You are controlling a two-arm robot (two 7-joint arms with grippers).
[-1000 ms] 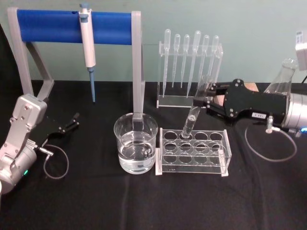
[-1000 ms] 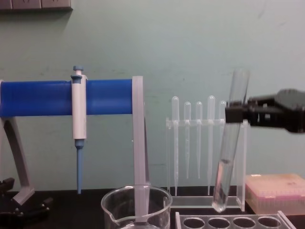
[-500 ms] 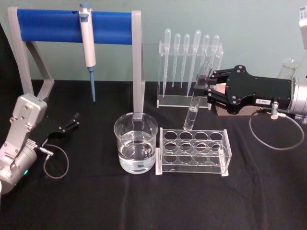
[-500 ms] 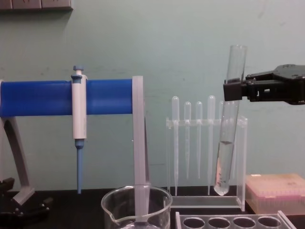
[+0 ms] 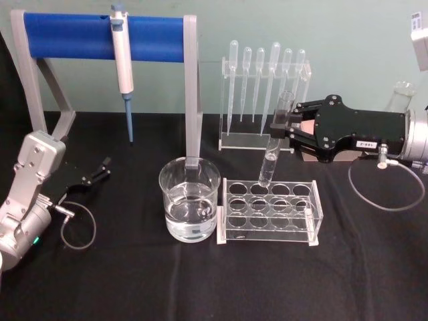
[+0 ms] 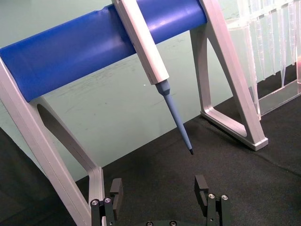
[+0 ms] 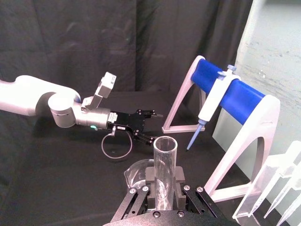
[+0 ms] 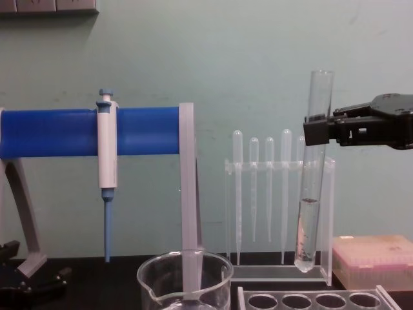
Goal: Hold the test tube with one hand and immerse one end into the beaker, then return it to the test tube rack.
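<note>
test tube (image 5: 271, 157) has risen above the rack (image 5: 267, 231) and straightened since a second ago | right gripper (image 5: 279, 127) clamps its upper part, axis near vertical | beaker (image 5: 166, 197) at tube's 9 o'clock | left gripper (image 5: 99, 168) parked, jaws apart

We are in a lab: at upper left a micropipette (image 5: 122, 53) hangs on a blue stand (image 5: 67, 35), droppers (image 5: 264, 73) line up at top centre, and a beaker (image 5: 189, 200) and tube rack (image 5: 267, 231) sit mid-frame on black cloth (image 5: 167, 281).
</note>
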